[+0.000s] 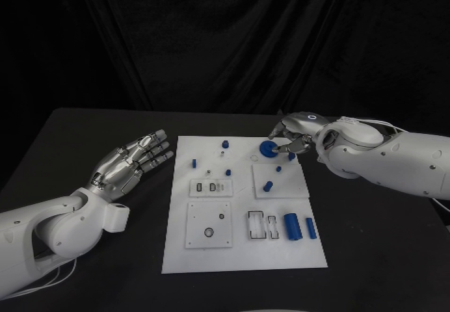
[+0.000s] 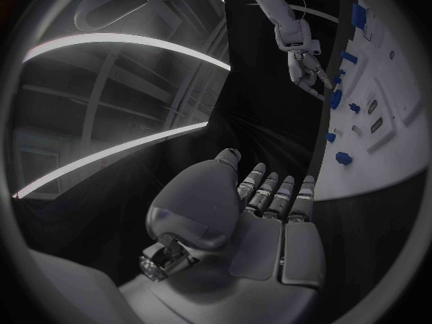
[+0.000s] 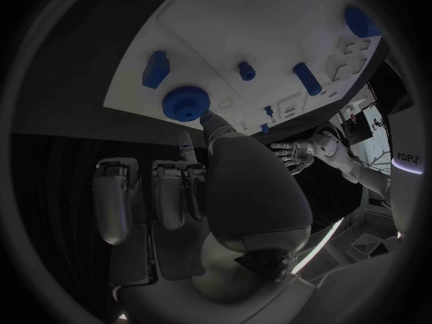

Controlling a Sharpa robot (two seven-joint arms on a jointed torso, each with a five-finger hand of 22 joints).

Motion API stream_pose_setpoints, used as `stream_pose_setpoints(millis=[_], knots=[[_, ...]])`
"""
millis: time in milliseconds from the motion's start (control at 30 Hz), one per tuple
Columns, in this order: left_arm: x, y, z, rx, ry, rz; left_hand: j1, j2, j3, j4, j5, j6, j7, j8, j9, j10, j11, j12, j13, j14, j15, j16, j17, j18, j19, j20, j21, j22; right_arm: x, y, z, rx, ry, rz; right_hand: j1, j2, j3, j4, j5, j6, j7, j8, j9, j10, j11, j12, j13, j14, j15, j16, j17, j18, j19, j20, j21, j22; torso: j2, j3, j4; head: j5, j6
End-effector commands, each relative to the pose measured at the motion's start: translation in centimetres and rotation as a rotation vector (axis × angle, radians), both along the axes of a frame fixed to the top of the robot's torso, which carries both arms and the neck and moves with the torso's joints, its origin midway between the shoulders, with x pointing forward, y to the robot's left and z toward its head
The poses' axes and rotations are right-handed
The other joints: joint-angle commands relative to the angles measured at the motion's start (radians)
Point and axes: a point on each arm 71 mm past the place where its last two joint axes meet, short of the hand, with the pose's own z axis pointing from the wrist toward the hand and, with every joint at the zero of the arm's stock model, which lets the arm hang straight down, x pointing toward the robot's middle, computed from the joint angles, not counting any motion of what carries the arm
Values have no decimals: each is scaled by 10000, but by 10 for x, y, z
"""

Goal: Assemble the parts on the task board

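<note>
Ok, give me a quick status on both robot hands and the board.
Left robot hand open, hovering beside the task board. Right robot hand at the round blue knob on the board's far edge, fingertips touching it; grip unclear. Nothing in the way.

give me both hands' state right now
Left hand: open, holding nothing, beside the task board.
Right hand: fingertips at the blue knurled disc; grip cannot be told.

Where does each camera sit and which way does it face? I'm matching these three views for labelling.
Head view: on the robot's head, looking down at the white rectangular task board; both white arms show.
Left wrist view: behind the left robot hand, fingers straight and apart, beside the board.
Right wrist view: behind the right robot hand, facing the board's far end.
Shared: all three show the round blue knurled part at the right hand's fingertips.
</note>
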Motion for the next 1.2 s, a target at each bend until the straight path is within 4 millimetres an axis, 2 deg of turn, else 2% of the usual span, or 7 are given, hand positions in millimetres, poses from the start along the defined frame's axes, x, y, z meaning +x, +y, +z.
stream_pose_setpoints(millis=[33,333,567,767,1200], knots=[[-2,3,13,-1112,-1500,313,94,-16,69,-25,61,56,247,22,6,45,25,37,14,61,53,47,10,-120,60,-16,45,14,1,-1,2,-203,-525,-246,97,38,4,-107,113,-199,-17,-59,-36,1039,-86,26,2629,1031,-110,24,2628,-101,726,-108,55,2271,-5,10,-34,28,-21],[-1,3,12,-1109,-1478,286,103,-18,103,-41,61,50,244,20,5,56,41,40,16,68,65,57,11,-138,67,-16,49,15,5,0,-2,-476,-230,-500,92,38,2,-148,111,-314,69,-48,-55,1039,-46,26,2629,1031,-103,24,2628,-143,836,-123,148,2388,-17,-3,-8,5,-31],[-1,3,12,-1110,-1474,271,110,-22,132,-55,62,51,248,19,5,65,52,42,17,71,75,64,11,-153,67,-16,48,14,7,1,-6,-589,-71,-651,-257,69,-141,-15,-290,-338,277,1,-52,1039,125,26,2629,1031,30,24,2628,-205,998,-20,288,2559,-22,-12,3,-10,-41],[0,2,12,-1115,-1470,250,116,-25,153,-68,64,54,253,19,5,59,56,40,16,69,78,66,10,-163,72,-17,52,15,7,3,-9,-586,-40,-653,-628,43,-306,172,-695,-381,344,10,-68,1039,189,26,2629,1031,86,24,2628,-222,1042,50,326,2605,-20,-15,-2,5,-59],[1,2,11,-1125,-1470,234,129,-25,193,-89,69,36,260,15,3,51,67,37,14,65,84,68,8,-177,75,-19,52,15,8,6,-11,-606,14,-654,-790,113,-327,267,-597,-247,418,76,-45,1039,247,26,2629,1031,126,24,2628,-230,1064,82,345,2628,-19,-7,9,-9,-89]])
